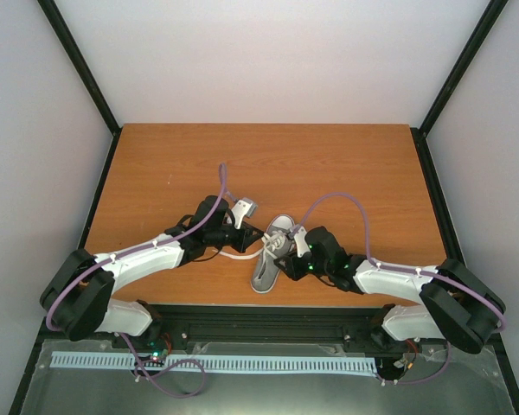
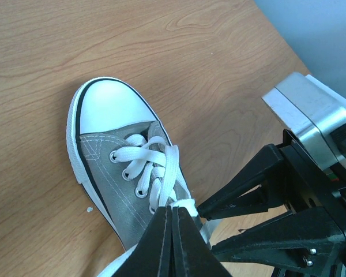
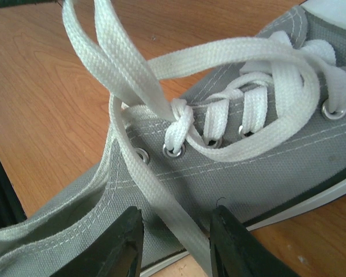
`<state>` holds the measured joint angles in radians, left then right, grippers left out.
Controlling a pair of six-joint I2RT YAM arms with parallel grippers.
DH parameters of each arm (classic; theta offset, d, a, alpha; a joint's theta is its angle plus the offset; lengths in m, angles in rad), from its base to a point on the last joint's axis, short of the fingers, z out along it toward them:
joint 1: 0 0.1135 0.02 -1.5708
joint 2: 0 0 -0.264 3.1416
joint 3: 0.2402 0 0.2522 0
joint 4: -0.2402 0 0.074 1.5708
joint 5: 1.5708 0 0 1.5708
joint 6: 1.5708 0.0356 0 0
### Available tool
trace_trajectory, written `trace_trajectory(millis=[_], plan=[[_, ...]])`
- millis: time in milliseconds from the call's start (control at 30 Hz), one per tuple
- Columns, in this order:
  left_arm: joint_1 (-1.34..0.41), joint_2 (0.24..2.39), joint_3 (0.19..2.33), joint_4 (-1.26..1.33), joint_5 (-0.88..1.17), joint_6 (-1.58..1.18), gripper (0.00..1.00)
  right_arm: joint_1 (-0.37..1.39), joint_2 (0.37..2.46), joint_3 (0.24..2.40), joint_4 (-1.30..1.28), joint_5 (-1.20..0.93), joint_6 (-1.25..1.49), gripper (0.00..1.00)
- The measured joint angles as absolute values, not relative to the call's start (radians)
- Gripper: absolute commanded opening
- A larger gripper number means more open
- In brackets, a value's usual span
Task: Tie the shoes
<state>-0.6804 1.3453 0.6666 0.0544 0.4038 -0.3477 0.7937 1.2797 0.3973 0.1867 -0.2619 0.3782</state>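
While the left pincer (image 2: 173, 211) pinches the laces (image 3: 132, 64) toward eleven o'clock, the spread right pincer (image 3: 176, 218) should close squarely on the strand (image 3: 161, 202) between its jaws, not the sneaker (image 3: 265, 168).

The table (image 1: 346, 173) is seen from high above, with its near edge lying low in the frame. The sneaker (image 1: 264, 275) is viewed closely from the left wrist, downward onto its toe, and very closely from the right wrist, along its side. The laces (image 3: 230, 52) are shared by both wrist views.
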Motion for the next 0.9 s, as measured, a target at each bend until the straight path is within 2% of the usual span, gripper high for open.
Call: trace_trajectory(millis=[167,300,567,900], plan=[[-0.680,1.346,0.667,0.054,0.404,-0.351,0.01,0.804,1.291,0.402,0.214,-0.250,0.363,0.31],[-0.680,1.346,0.667,0.054,0.404,-0.360,0.01,0.807,1.303,0.410,0.224,-0.245,0.350,0.26],[-0.680,1.346,0.667,0.056,0.402,-0.386,0.01,0.809,1.321,0.411,0.237,-0.236,0.343,0.03],[-0.680,1.346,0.595,0.055,0.315,-0.581,0.01,0.807,1.203,0.411,0.136,-0.113,0.434,0.03]])
